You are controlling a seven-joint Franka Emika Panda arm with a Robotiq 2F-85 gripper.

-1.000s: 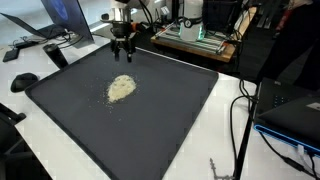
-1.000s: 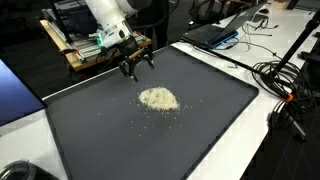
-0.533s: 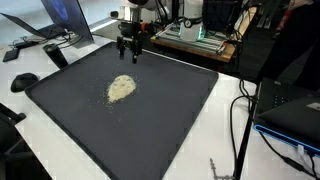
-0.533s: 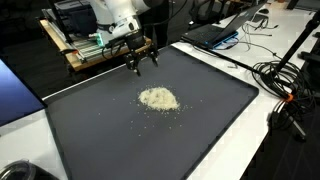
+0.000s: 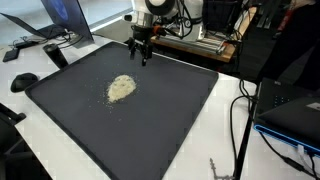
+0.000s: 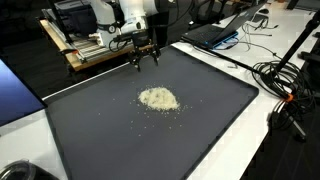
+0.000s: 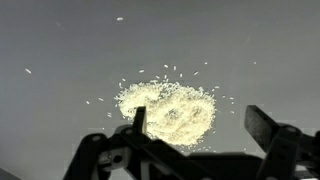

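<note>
A small heap of pale grains (image 5: 121, 88) (image 6: 158, 98) (image 7: 167, 108) lies on the dark grey mat (image 5: 150, 130) (image 6: 120, 140), with stray grains scattered round it. My gripper (image 5: 142, 57) (image 6: 146, 62) (image 7: 196, 122) hangs above the mat's far edge, well away from the heap in both exterior views. It is open, its two dark fingers (image 7: 138, 118) spread wide with nothing between them. In the wrist view the heap shows beyond the fingers, mostly towards the left one.
A wooden rack of electronics (image 5: 195, 40) (image 6: 85, 50) stands just behind the mat. A laptop (image 5: 45, 25) (image 6: 225, 32), cables (image 6: 285, 85) and a black mouse (image 5: 24, 81) lie on the white table round the mat.
The arm has swung sideways along the mat's far edge and sunk slightly, moving further from the heap. The gripper has stayed open.
</note>
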